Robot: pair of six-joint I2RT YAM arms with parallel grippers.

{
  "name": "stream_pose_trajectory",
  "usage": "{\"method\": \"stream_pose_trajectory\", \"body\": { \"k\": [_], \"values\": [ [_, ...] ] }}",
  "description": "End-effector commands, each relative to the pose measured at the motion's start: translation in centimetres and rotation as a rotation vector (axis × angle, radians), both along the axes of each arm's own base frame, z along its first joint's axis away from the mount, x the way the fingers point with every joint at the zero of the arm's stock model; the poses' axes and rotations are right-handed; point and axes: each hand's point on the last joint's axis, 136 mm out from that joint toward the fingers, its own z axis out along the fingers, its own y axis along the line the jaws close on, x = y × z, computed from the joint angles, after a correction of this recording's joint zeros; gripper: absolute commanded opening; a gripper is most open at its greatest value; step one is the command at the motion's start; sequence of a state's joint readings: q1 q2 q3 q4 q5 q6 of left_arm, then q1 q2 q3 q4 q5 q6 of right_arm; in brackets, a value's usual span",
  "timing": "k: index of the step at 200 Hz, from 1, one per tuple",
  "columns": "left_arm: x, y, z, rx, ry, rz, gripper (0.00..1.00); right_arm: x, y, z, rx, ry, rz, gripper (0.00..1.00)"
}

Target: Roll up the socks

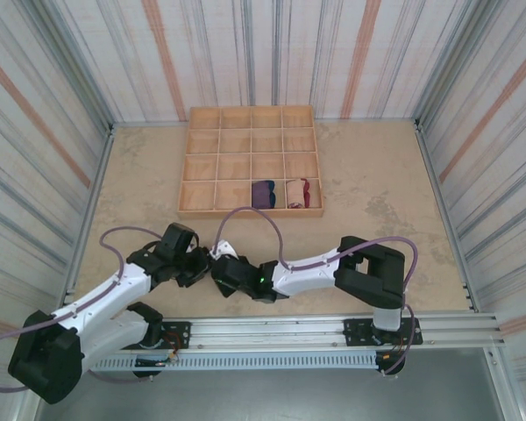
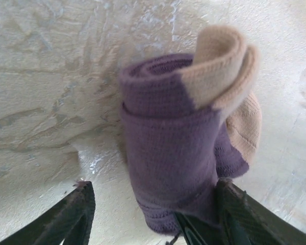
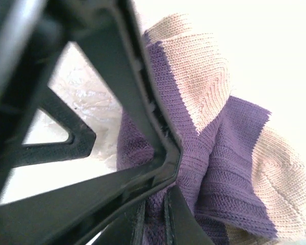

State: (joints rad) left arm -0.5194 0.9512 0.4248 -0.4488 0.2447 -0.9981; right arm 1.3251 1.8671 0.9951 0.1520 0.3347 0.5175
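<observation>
Purple knit with a tan toe, the dark purple sock is rolled into a fat bundle at the centre of the left wrist view. It lies close against the table, and its tan flap curls over the upper right of the roll. The left gripper stands wide and holds nothing: one finger is at the lower left, well off the fabric, and the other is at the lower right, just against it. The right gripper is pinched narrow on the lower edge of the roll, at the bottom centre of its own view.

Overhead, both grippers meet at the lower centre, below the wooden tray. A second purple sock and a cream sock sit rolled in neighbouring bottom-row compartments.

This looks like rolling still under way, with the grippers taking turns on the sock. To do it well, the pinch should bite through every layer, since the loose tan flap could unwind. The wide jaws should back straight off without brushing the bundle. Only once the rolling is done should the roll be lifted toward a free compartment beside the other two.
</observation>
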Motion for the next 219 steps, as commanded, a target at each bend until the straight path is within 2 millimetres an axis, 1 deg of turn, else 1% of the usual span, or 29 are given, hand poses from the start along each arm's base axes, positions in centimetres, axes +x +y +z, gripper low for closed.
{"method": "stream_pose_trajectory", "body": {
  "k": [1, 25, 46, 74, 102, 135, 154, 176, 219],
  "values": [
    [-1.2, 0.0, -0.4, -0.002, 0.033, -0.027, 0.68, -1.8, -5.5, -7.2, -0.21, 0.171, -0.009, 0.0],
    [-0.7, -0.4, 0.0, -0.041, -0.007, -0.016, 0.7, -2.1, -5.4, -7.1, -0.158, 0.224, 0.019, 0.0],
    [-0.1, -0.8, 0.6, -0.084, -0.059, -0.006, 0.71, -2.1, -5.4, -7.1, -0.082, 0.319, 0.033, 0.0],
    [0.3, -0.4, 1.6, -0.09, -0.119, 0.009, 0.7, -1.8, -6.1, -6.9, 0.062, 0.468, 0.008, 0.0],
    [0.5, 0.2, 2.1, -0.095, -0.163, 0.032, 0.69, -1.1, -6.6, -6.9, 0.201, 0.636, -0.02, 0.0],
    [0.7, 0.6, 1.7, -0.082, -0.164, 0.048, 0.67, -0.5, -6.9, -7.2, 0.308, 0.82, -0.077, 0.0],
    [1.0, 0.4, 1.3, -0.072, -0.154, 0.04, 0.65, 0.0, -7.2, -7.6, 0.354, 0.917, -0.128, 0.0],
    [1.5, -0.1, 0.6, -0.067, -0.134, 0.029, 0.64, 0.3, -7.5, -7.9, 0.391, 0.988, -0.181, 0.0],
    [3.2, -1.0, 0.2, -0.063, -0.158, 0.023, 0.63, 0.6, -8.4, -8.9, 0.409, 1.08, -0.27, 0.0]
  ]
}}
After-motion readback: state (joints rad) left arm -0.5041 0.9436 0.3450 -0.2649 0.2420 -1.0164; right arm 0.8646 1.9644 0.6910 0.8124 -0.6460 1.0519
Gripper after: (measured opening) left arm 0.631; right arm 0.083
